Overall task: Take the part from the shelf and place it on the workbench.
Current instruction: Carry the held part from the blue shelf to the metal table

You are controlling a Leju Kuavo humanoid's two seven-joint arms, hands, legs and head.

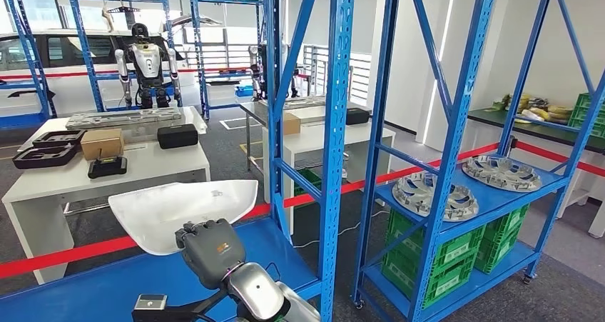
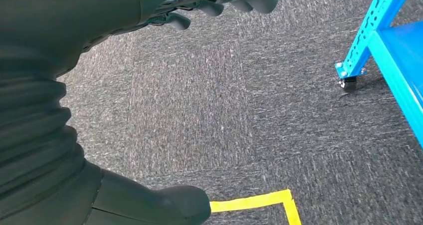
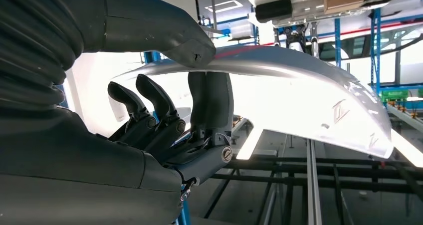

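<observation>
Head view: right hand [image 1: 211, 250] clamped on near edge of white part [image 1: 182, 206], lifted just above blue shelf [image 1: 85, 290], likely to clear it before the turn toward the white worktop [image 1: 153, 166] beyond.
Right wrist view: thumb [image 3: 169, 33] on one face, fingers [image 3: 209, 98] on the other, pinching the thin shell so it stays level.
Left wrist view: left hand [image 2: 219, 0] hanging over carpet [image 2: 224, 115], fingers loosely curled, holding nothing, kept out of the way.
</observation>
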